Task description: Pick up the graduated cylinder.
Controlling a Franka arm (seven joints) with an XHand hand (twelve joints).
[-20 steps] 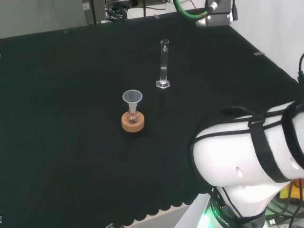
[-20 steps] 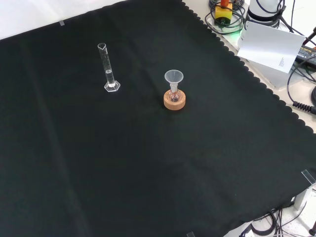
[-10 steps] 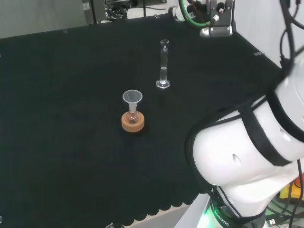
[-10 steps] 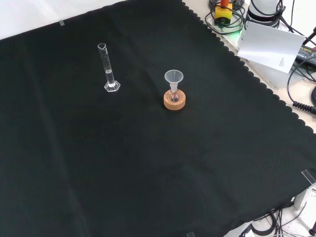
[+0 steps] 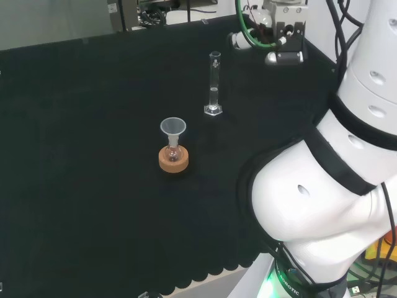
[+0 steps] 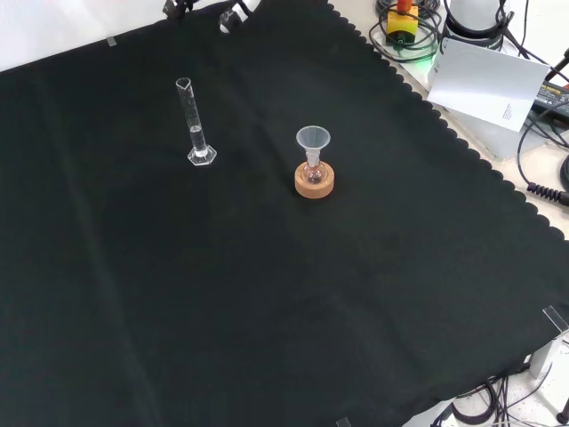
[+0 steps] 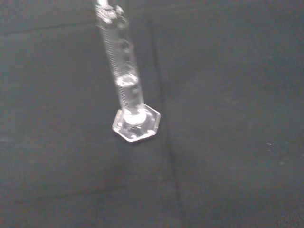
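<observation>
Glassware is what I have on the bench, which is covered in black cloth with a scalloped edge. The tall, narrow clear graduated cylinder stands upright on its hexagonal foot, with nothing touching it. In the wrist view I see the graduated cylinder close up, with its foot flat on the cloth and a little clear liquid low in the tube.

I take the cylinder as my landmark. In the head view, the small round-bottomed glass flask sits nearer the camera than the cylinder and to its left, well apart from it. The flask rests in a tan cork ring stand, and a clear plastic funnel sits in its neck. In the front view the graduated cylinder is at the left, and the flask on its cork stand is to its right and a little nearer the camera.

In the head view the arm's wrist end hangs above the cloth, to the right of the cylinder's top and clear of it. At the top edge of the front view, dark fingertips of the hand reach in beyond the cylinder. The hand's fingers are spread; it holds nothing that I can see.
</observation>
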